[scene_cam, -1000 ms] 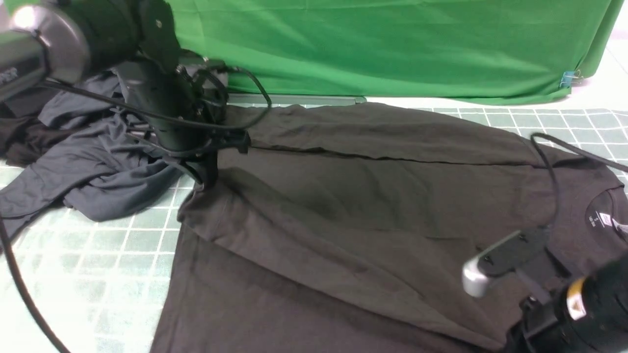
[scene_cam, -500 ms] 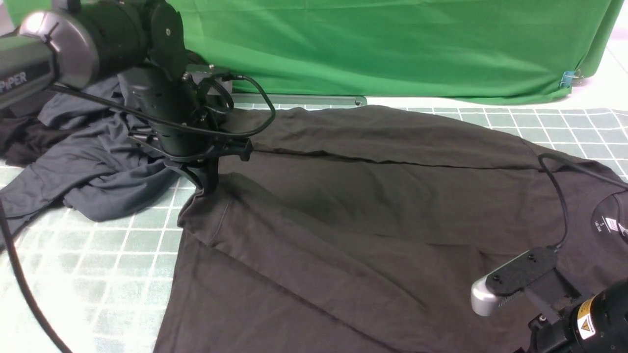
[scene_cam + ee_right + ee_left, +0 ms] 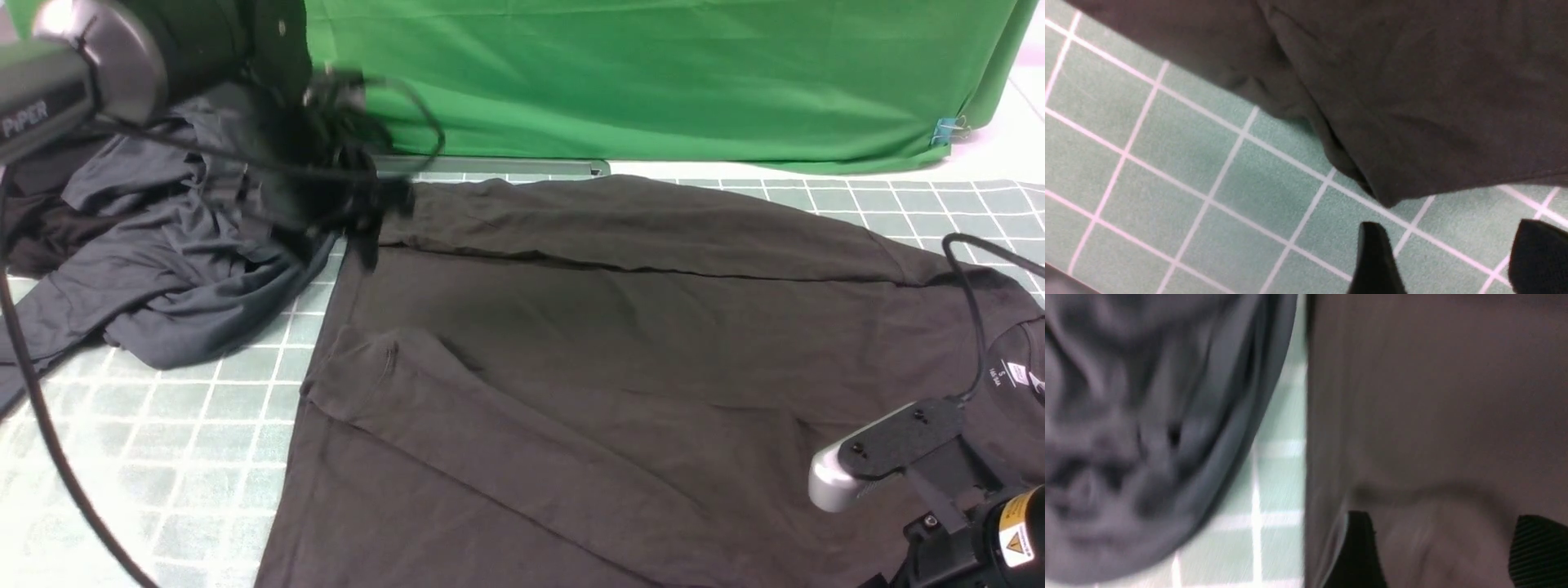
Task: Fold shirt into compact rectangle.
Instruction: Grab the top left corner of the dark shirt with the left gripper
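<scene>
The surface is a pale green mat (image 3: 163, 457) with white grid lines. Behind it, a green cloth (image 3: 653, 82) hangs across the top of the front view. The shirt (image 3: 620, 327) lies spread over the middle and right of the mat, with its neck label at the right edge. A blue-grey garment (image 3: 163, 269) is heaped at the upper left. The left gripper (image 3: 1443, 555) is blurred, its jaws wide apart above the shirt's upper left corner. The right gripper (image 3: 1453, 261) is over bare mat, jaws apart, holding nothing.

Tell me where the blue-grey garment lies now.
In the front view, the blue-grey garment lies crumpled on the robot's left, on the green checked mat, beside the left edge of the shirt.
</scene>
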Robot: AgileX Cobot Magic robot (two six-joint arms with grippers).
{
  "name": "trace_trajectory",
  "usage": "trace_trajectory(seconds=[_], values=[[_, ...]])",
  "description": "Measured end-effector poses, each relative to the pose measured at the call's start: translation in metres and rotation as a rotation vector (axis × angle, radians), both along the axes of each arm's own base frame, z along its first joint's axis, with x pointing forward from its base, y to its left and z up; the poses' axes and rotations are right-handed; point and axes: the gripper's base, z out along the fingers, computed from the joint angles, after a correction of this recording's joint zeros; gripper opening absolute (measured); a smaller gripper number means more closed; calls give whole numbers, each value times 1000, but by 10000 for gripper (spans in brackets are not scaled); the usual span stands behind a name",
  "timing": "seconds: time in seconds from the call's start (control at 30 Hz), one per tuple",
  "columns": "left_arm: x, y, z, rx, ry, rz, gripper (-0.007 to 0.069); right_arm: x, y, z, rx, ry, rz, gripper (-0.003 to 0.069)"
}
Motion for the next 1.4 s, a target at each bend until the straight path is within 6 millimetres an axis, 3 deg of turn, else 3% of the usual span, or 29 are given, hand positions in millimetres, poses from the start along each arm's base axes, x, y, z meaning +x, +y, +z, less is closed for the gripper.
trace_trajectory(seconds=[0.13, 0.3, 0.47, 0.83, 1.07, 1.17, 1.3, 1.4], values=[[20, 2, 1, -43, -64, 55, 474, 0, 0, 1, 8, -12, -3, 418], [48, 5, -17, -78, -63, 118, 435, 0, 0, 1, 10, -14, -6, 418], [76, 3, -56, -67, -43, 127, 417, 0, 0, 1, 13, -11, -20, 418], [100, 10, -90, -47, -92, 120, 398, 0, 0, 1, 17, -10, -31, 418], [101, 8, -99, -51, -75, 95, 272, 0, 0, 1, 18, -9, -37, 418], [101, 6, -100, -54, -73, 72, 176, 0, 0, 1, 21, -7, -47, 418], [101, 6, -99, -50, -64, 54, 62, 0, 0, 1, 22, -7, -52, 418], [100, 4, -93, -37, -58, 32, 24, 0, 0, 1, 22, -7, -52, 418]])
